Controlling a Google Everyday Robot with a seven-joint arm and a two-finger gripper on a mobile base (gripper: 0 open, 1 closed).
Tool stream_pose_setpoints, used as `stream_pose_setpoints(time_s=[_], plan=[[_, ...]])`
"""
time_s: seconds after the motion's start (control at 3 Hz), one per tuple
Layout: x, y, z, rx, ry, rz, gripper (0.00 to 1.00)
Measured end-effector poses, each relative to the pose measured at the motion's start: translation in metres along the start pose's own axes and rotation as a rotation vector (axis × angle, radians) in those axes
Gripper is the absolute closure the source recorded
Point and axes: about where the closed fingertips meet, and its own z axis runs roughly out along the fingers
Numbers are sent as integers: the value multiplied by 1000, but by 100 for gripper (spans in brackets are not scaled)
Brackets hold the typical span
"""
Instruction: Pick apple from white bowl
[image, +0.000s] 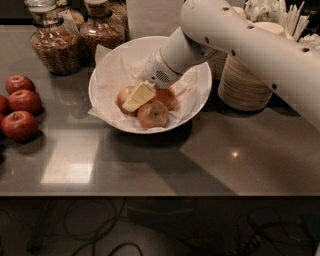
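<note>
Far left, on the grey countertop: a cluster of deep-red apples, well apart from the bowl. Behind them, two glass jars with brownish contents.

Centre: white bowl, wide, glossy, lined with crinkled white paper. Three small apples sit together in its bottom, red-orange blush with yellow-gold patches. Left apple is partly covered by a pale yellow block. Front apple is fully exposed, stem dimple up. Back apple is touching the front one.

The gripper is down inside the bowl, the block at its tip lying across the left apple and just beside the back one. Cannot tell whether it grasps anything.

The white arm slants in from upper right. Right of the bowl: stacked beige paper bowls.
</note>
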Motion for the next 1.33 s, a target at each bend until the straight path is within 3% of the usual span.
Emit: stream_pose_setpoints(time_s=[0.67,1.0,1.33], plan=[[0,0,0,0,0,0,87],[0,0,0,0,0,0,100],[0,0,0,0,0,0,100]])
